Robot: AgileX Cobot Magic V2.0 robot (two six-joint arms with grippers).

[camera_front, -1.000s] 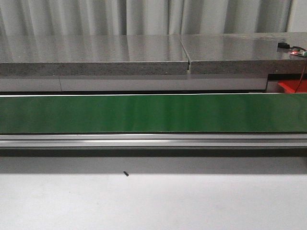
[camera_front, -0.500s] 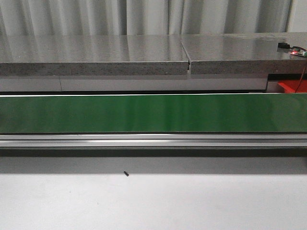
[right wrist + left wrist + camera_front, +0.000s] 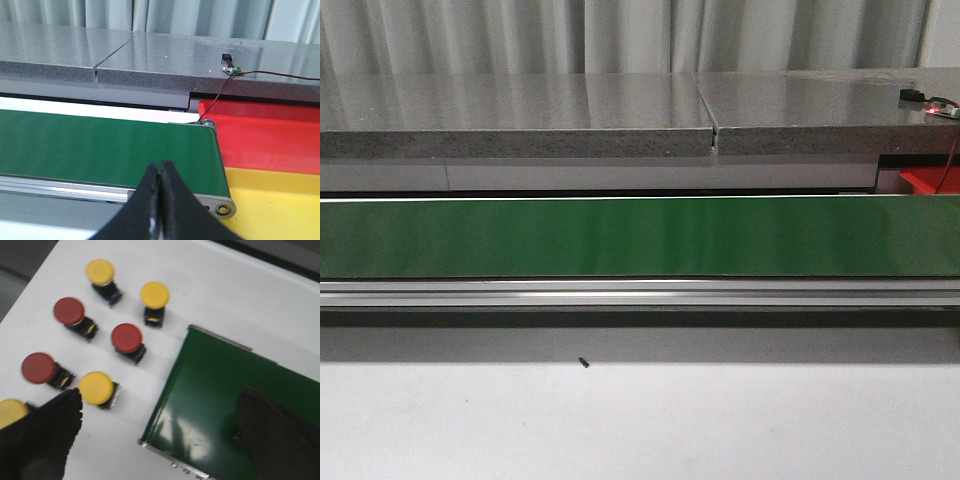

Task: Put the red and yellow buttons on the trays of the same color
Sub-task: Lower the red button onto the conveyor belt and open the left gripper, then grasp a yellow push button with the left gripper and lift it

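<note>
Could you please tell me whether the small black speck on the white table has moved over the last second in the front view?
No. The small black speck sits at the same spot below the green conveyor belt.

The conveyor belt (image 3: 640, 237) is running across the tabletop (image 3: 640, 420) from left to right, with a stone counter (image 3: 520, 115) lying behind it. Past the belt's right end two trays are sitting side by side, one tray (image 3: 265, 137) farther back and the other tray (image 3: 275, 200) nearer. By the belt's left end, buttons (image 3: 126, 337) are lying on the tabletop (seven showing, one partly hidden).
</note>
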